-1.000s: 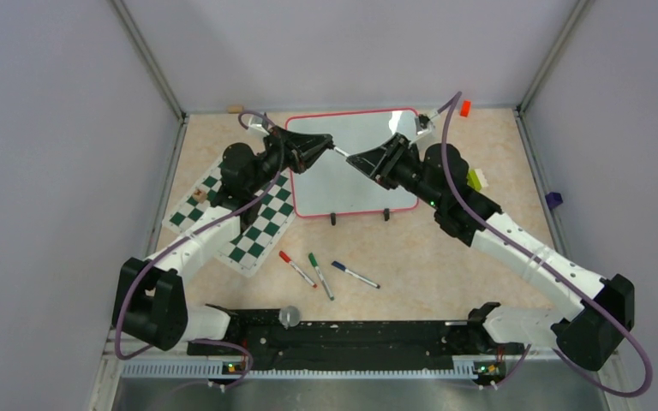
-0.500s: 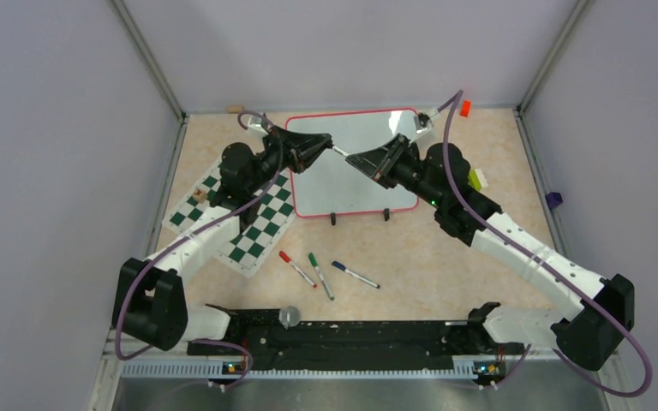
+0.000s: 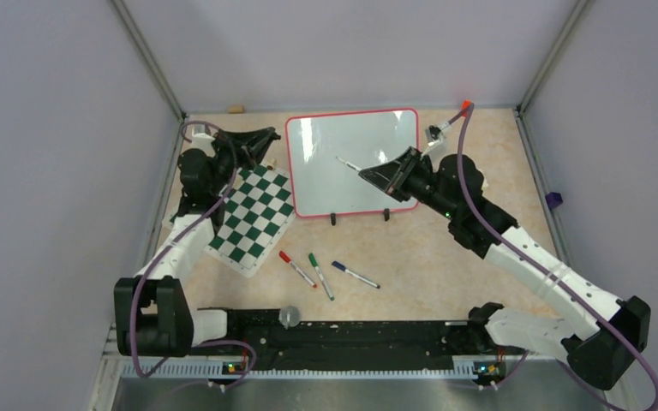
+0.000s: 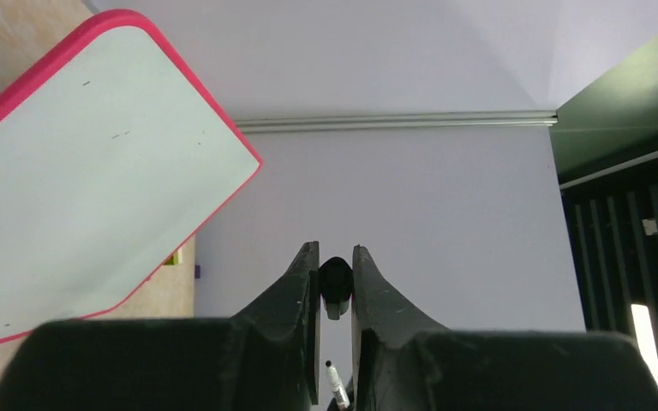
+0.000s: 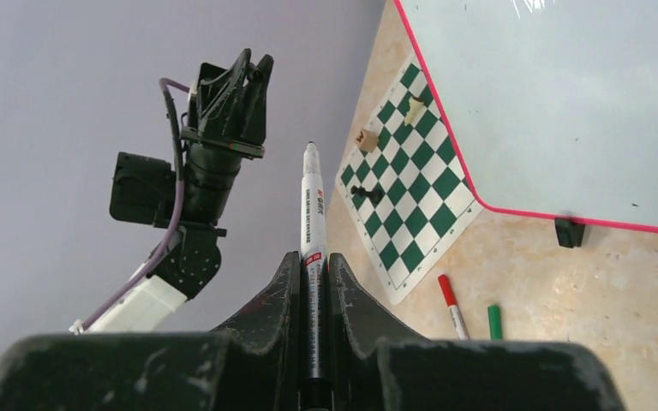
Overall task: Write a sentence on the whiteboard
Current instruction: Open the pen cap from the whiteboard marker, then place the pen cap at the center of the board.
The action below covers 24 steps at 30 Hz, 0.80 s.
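Right pincer (image 5: 313, 257) is clamped on an uncapped marker (image 5: 312, 201), its tip out over the whiteboard (image 3: 321, 184), which sits at twelve o'clock on the bench. Left pincer (image 4: 335, 257), at the board's nine o'clock, pinches a small black cap (image 4: 335, 284). The board is blank, so the sentence is judged wholly outstanding. The cap shows in the left wrist and top views; the top view alone shows the whole board face.

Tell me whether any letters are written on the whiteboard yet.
No, in the top view the whiteboard is bare white inside its red frame, with only glare near its far edge.
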Each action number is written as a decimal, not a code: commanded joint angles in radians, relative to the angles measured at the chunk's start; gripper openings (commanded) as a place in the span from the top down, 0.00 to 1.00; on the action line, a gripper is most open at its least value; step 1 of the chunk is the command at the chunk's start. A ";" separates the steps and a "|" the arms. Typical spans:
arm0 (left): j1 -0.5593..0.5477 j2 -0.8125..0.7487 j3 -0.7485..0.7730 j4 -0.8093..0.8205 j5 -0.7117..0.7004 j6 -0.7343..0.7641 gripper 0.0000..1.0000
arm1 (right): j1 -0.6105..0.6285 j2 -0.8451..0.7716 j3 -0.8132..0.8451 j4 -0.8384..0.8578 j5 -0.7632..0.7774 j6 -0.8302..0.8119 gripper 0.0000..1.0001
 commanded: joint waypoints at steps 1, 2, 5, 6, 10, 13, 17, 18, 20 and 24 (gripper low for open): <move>0.009 -0.067 0.046 -0.088 0.043 0.111 1.00 | -0.013 -0.056 0.003 -0.073 0.018 -0.049 1.00; 0.006 -0.066 0.059 -0.133 0.055 0.142 1.00 | -0.015 -0.057 0.010 -0.101 0.033 -0.063 1.00; -0.018 -0.075 0.114 -0.337 0.082 0.278 1.00 | -0.024 -0.060 0.042 -0.179 0.089 -0.115 1.00; -0.034 -0.080 0.130 -0.411 0.077 0.329 1.00 | -0.027 -0.060 0.055 -0.209 0.111 -0.133 1.00; -0.169 -0.090 0.167 -0.657 0.049 0.513 1.00 | -0.038 -0.038 0.119 -0.378 0.222 -0.209 1.00; -0.304 -0.069 0.183 -0.789 -0.011 0.647 1.00 | -0.037 -0.041 0.159 -0.499 0.306 -0.253 1.00; -0.444 0.014 0.183 -0.893 -0.063 0.781 1.00 | -0.038 -0.089 0.174 -0.608 0.414 -0.303 1.00; -0.465 0.051 0.182 -0.912 -0.070 0.802 1.00 | -0.038 -0.106 0.171 -0.634 0.434 -0.313 1.00; -0.503 0.107 0.186 -0.926 -0.077 0.853 1.00 | -0.038 -0.143 0.164 -0.671 0.479 -0.321 1.00; -0.572 0.208 0.233 -0.956 -0.105 0.931 0.98 | -0.038 -0.212 0.138 -0.705 0.489 -0.327 1.00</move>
